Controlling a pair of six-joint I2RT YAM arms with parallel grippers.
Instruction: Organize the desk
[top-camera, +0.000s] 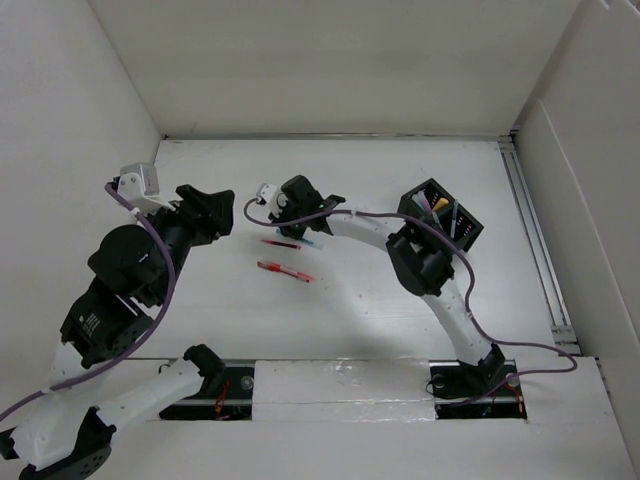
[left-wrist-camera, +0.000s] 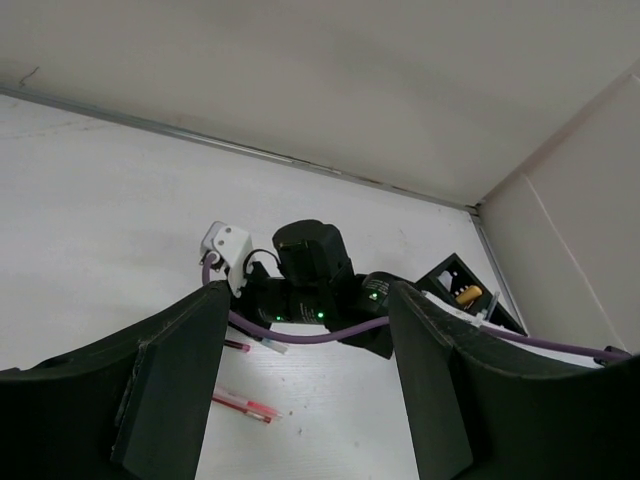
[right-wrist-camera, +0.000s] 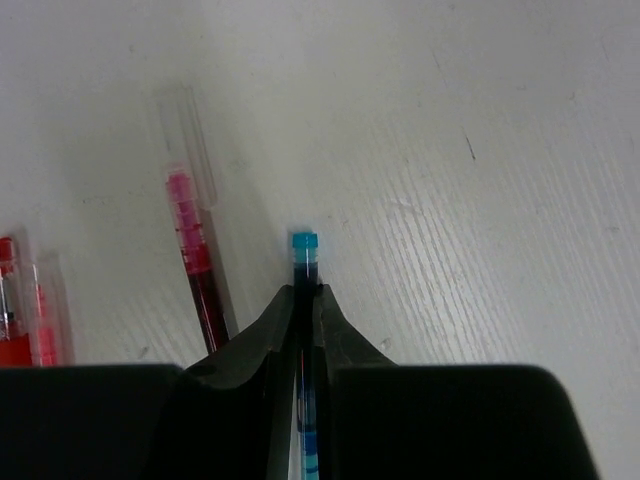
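Observation:
On the white desk (top-camera: 360, 310) my right gripper (right-wrist-camera: 304, 296) is down at the surface and shut on a blue pen (right-wrist-camera: 304, 248), whose teal end pokes out past the fingertips. In the top view this gripper (top-camera: 298, 233) sits left of the desk's middle. One red pen (right-wrist-camera: 194, 258) lies just left of the blue pen, and a second red pen (top-camera: 285, 270) lies nearer the arms. My left gripper (left-wrist-camera: 308, 325) hangs open above the desk with nothing between its fingers, facing the right arm. From above it (top-camera: 226, 212) is left of the pens.
A black slotted pen-holder box (top-camera: 441, 217) with a few items inside stands at the right, beside the right arm's elbow. A metal rail (top-camera: 535, 240) runs along the desk's right edge. White walls close in the left, back and right sides.

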